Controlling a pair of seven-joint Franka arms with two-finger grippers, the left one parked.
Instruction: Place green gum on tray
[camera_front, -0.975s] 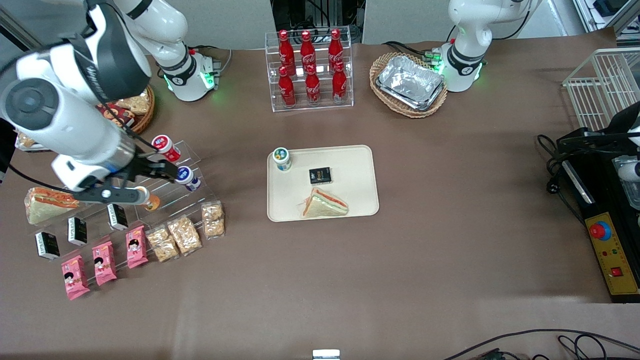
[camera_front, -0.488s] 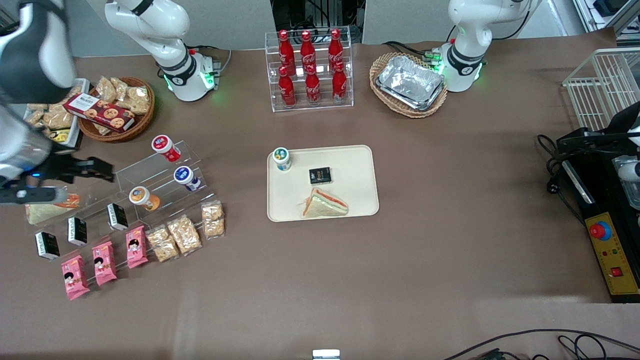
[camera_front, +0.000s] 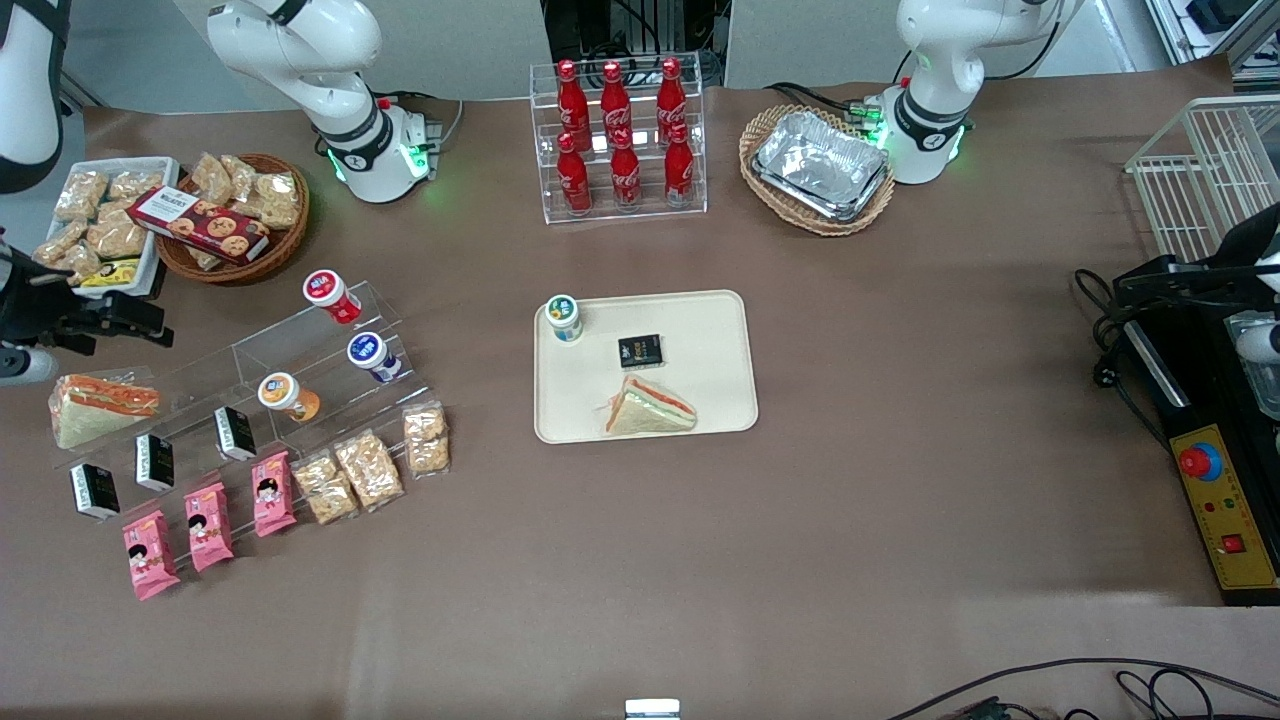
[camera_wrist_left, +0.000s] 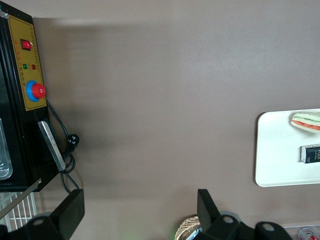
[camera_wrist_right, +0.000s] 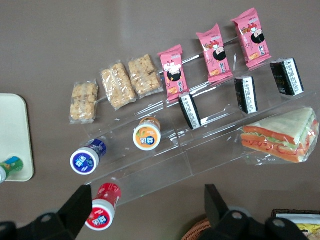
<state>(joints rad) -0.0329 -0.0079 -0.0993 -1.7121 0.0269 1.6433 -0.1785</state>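
Observation:
The green gum (camera_front: 563, 317) stands upright on the corner of the cream tray (camera_front: 710, 385) that is farthest from the front camera and toward the working arm's end. A black box and a wrapped sandwich lie on the tray beside it. My right gripper (camera_front: 135, 320) is open and empty at the working arm's end of the table, high above the acrylic stand and far from the tray. In the right wrist view the gripper (camera_wrist_right: 147, 199) hangs over the stand, and the green gum (camera_wrist_right: 11, 166) shows on the edge of the tray (camera_wrist_right: 12, 125).
The acrylic stand (camera_front: 290, 340) holds a red-lidded bottle (camera_front: 330, 294), a blue-lidded bottle (camera_front: 372, 355), an orange-lidded bottle (camera_front: 286, 395), small boxes and a sandwich. Snack packs lie nearer the camera. A cola rack (camera_front: 618, 140), a foil-tray basket (camera_front: 818, 168) and a snack basket (camera_front: 230, 215) stand farther back.
My right arm has drawn away from the acrylic stand toward the working arm's edge of the table, uncovering the snack basket and the orange-lidded bottle. The green gum has stayed on the tray.

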